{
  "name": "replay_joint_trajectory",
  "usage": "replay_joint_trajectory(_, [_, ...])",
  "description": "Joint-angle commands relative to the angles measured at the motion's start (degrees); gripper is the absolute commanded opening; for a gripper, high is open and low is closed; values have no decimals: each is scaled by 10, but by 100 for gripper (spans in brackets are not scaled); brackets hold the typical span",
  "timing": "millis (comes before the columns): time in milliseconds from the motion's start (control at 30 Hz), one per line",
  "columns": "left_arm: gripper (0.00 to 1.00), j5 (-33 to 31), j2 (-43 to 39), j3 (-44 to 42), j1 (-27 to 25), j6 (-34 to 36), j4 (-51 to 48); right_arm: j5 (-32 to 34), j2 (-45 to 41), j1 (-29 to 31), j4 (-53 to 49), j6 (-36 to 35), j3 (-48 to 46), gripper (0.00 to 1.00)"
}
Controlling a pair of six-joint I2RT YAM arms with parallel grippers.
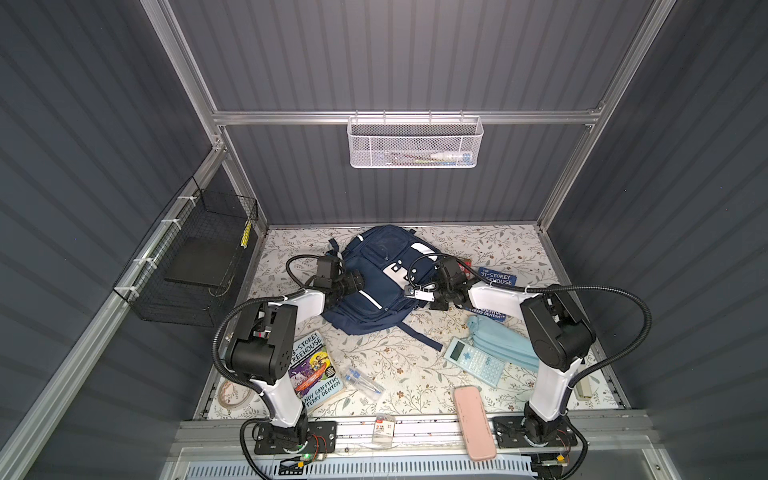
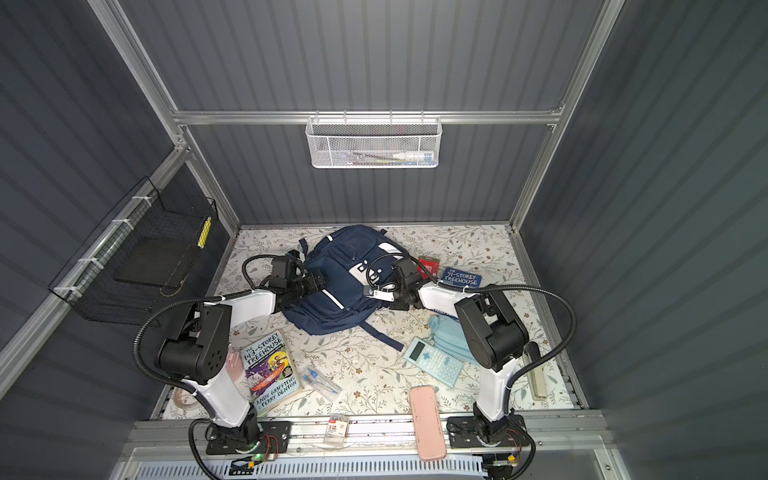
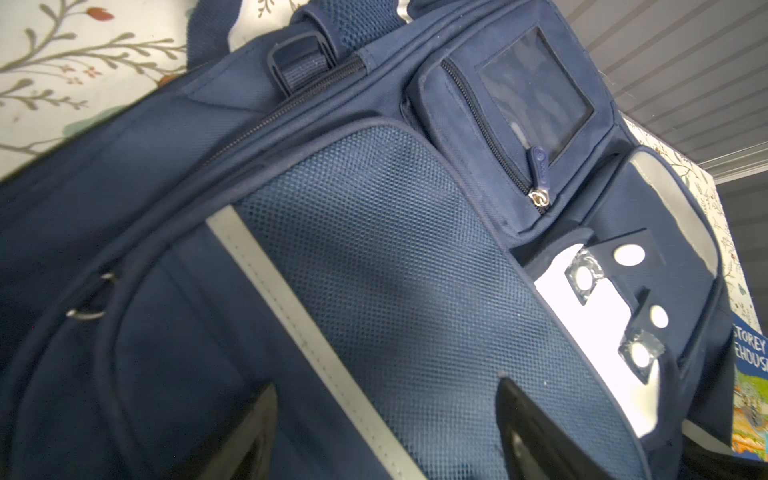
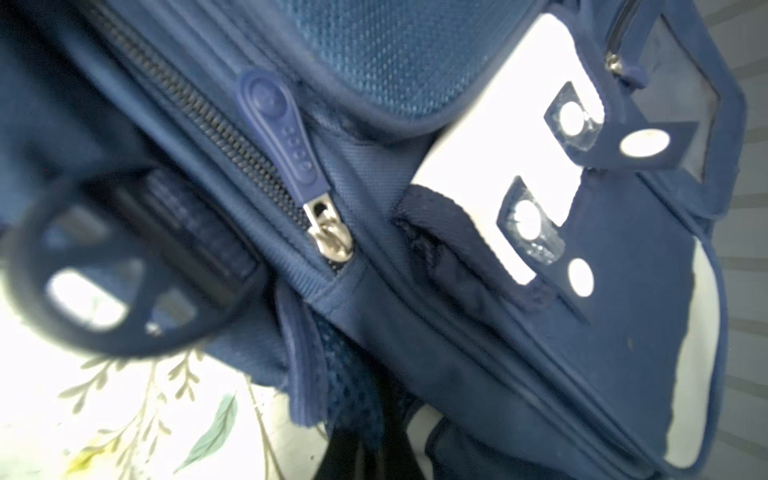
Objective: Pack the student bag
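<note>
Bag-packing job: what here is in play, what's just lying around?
In play, likely: student bag, 143-Storey book, 91-Storey book, calculator, light-blue pouch, pens, pink case.
Lying about: tape roll, white mesh basket, black wire basket.

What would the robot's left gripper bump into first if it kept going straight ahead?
Probably the student bag. The open left gripper points right at its blue mesh side pocket, which is just in front. How big the gap is, I can't judge.
</note>
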Motion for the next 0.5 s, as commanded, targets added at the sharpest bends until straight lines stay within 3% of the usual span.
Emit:
replay_joint_trajectory(0, [83, 17, -46, 17, 12, 1, -59, -33, -29, 3, -94, 42, 48, 0])
replay_joint_trajectory(133, [83, 44, -114, 30, 12, 9, -89, -71, -41, -4, -174, 108, 121, 0])
replay_joint_trajectory(267, [75, 72, -204, 8, 2, -11, -90, -84, -28, -4, -223, 147, 176, 0])
replay_joint_trajectory(400, [75, 71, -271, -27, -72, -28, -63, -89, -27, -4, -213, 170, 181, 0])
replay_joint_trajectory(467, [75, 59, -288, -66, -129, -69, -11, -97, -30, -3, -209, 179, 182, 0])
